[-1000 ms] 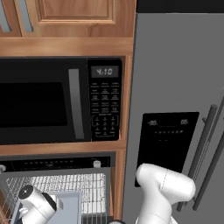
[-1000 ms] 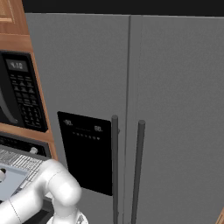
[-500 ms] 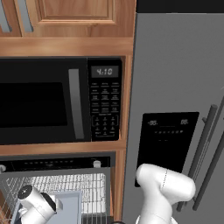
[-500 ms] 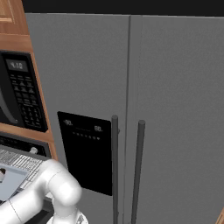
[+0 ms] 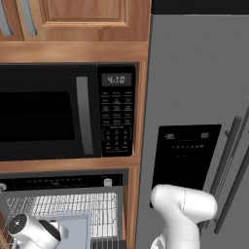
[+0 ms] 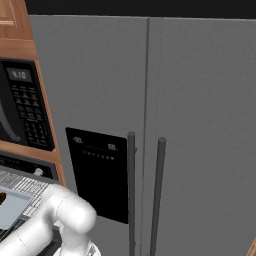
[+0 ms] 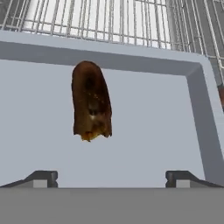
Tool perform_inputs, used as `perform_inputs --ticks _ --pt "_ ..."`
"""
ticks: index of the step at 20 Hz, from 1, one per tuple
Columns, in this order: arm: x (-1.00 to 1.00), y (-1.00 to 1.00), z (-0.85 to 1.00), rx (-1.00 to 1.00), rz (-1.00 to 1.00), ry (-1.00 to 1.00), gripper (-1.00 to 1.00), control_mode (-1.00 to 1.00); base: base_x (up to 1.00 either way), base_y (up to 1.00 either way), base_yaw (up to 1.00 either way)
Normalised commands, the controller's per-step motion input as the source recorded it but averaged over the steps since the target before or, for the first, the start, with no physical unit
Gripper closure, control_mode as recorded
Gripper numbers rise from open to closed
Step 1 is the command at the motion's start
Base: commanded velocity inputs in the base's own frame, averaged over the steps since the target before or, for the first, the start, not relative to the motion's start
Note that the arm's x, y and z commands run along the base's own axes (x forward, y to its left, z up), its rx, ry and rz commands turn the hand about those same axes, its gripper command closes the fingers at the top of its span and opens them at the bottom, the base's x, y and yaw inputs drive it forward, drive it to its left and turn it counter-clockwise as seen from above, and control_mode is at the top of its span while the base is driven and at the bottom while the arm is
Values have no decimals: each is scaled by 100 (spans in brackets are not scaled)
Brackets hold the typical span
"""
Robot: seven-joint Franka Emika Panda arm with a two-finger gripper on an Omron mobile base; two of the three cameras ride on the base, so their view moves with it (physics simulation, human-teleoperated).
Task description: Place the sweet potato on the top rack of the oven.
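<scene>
The oven (image 5: 63, 182) sits below the microwave (image 5: 68, 112), beside the refrigerator (image 5: 194, 97), and my arm reaches down into its open cavity. The top rack (image 7: 109, 17) of wire bars runs behind a flat grey tray (image 7: 166, 131), and the sweet potato (image 7: 91, 101) lies on that tray's floor, not directly on the bars. My gripper (image 7: 111, 177) has its jaws spread wide and released, one tip to each side, touching nothing. The main risk, as I judge it, is in pulling out: if my wrist lifts or swings carelessly, a fingertip could catch the tray's raised rim and drag it across the rack. A lesser risk is nudging the potato so it rolls.
</scene>
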Motion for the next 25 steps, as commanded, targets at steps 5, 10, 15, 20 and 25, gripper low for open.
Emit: perform_inputs --ticks 5,10,15,20,25 --pt "-46 -71 86 15 -2 -3 -100 -100 0 0 0" --pt "-66 -73 98 20 -5 0 -100 -100 0 0 0" --pt "-62 -51 93 14 -3 0 -100 -100 0 0 0" --pt "-20 -40 86 7 0 3 -100 -100 0 0 0" --pt "-3 -5 60 -17 0 3 -100 -100 0 0 0"
